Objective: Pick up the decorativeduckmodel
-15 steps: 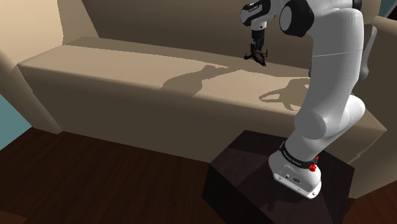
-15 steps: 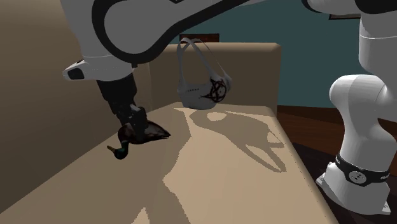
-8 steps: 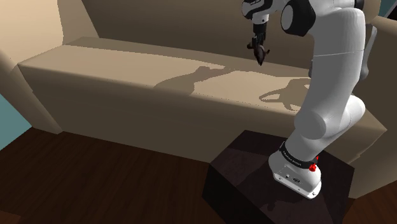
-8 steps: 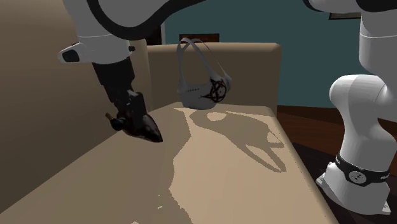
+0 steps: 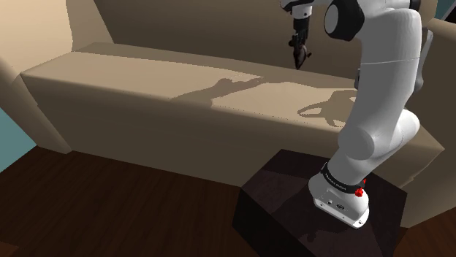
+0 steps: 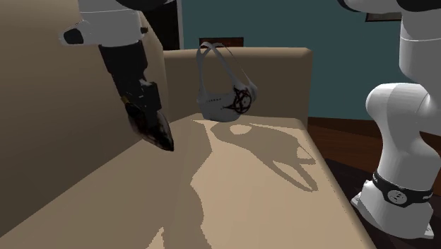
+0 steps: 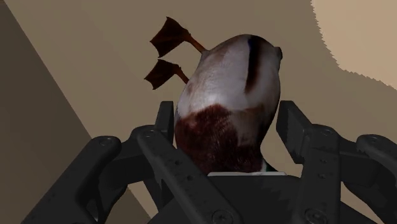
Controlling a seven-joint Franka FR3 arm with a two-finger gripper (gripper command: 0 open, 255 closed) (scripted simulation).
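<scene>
Duck: I see the duck model [image 7: 227,95] wedged in my gripper [image 6: 158,131], pale grey on the back, dark brown at the end nearest the palm, two reddish webbed feet [image 7: 167,56] sticking out past the fingertips.
Grip: the black fingers [image 7: 164,121] press on its flanks from both sides, so I read them as clamped on the body, not standing loose around it.
Long axis: it runs along the fingers, pointing away from the palm, and the jaws squeeze across the narrow width.
Where it is: in the hand, above the beige sofa seat [image 6: 268,205] and close to the backrest [image 6: 63,141]; I judge it clear of the cushion.
Direction for the next move: nothing is left to reach for, since the duck lies inside the hand; what I need is height straight up off the seat.
Neighbours: a white bag [image 6: 222,99] with a dark star mark stands well apart, towards the far armrest.
Risk: the rounded body could pivot between the pads.
</scene>
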